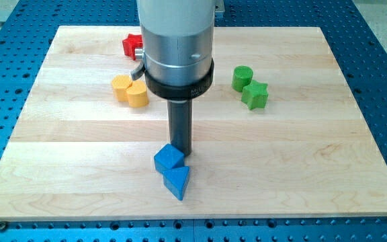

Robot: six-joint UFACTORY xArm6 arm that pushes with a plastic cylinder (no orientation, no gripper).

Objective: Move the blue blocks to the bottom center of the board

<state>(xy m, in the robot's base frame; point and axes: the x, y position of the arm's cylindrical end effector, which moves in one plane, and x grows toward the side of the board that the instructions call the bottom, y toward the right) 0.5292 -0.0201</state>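
My tip (180, 150), a bare rod with no jaws to spread or pinch, is low, just behind the blue cube (168, 158). The blue triangle (177, 181) sits just below it, against the cube, near the counter's (301, 175) bottom centre. Yellow blocks (130, 90) lie up-left, green blocks (250, 87) up-right, a red block (132, 46) beyond.
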